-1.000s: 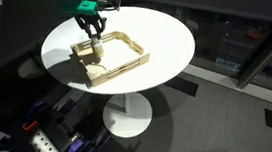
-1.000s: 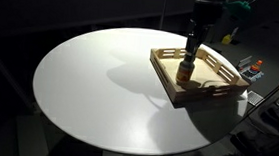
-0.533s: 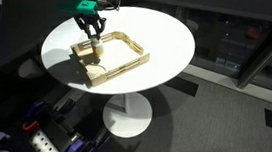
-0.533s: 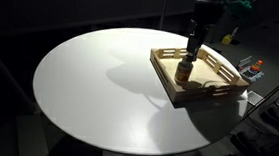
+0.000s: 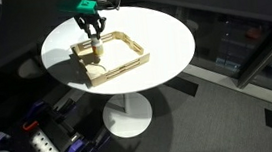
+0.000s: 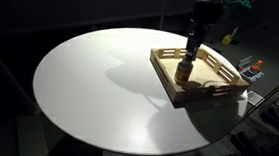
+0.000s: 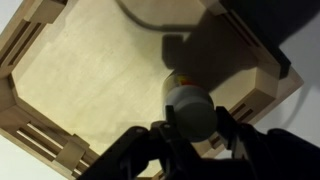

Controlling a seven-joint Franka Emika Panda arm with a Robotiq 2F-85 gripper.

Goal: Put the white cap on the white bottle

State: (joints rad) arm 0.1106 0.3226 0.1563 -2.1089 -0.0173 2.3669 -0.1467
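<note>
My gripper (image 7: 193,116) hangs over the near-corner part of the wooden tray (image 7: 28,48). Its two dark fingers flank a round grey-white thing, the white cap (image 7: 190,104), and look closed on it. Just behind the cap, a pale rim with a yellowish band shows; this is the white bottle (image 7: 175,79), mostly hidden by the cap. In both exterior views the gripper (image 6: 190,54) (image 5: 94,34) points straight down into the tray, right above the small upright bottle (image 6: 185,74) (image 5: 97,52). The cap is too small to make out there.
The wooden tray (image 6: 215,92) (image 5: 127,65) sits on a round white table (image 6: 89,84) (image 5: 163,38), near its edge. The tray's slotted rim walls stand close beside the bottle. Dark floor and clutter surround the table.
</note>
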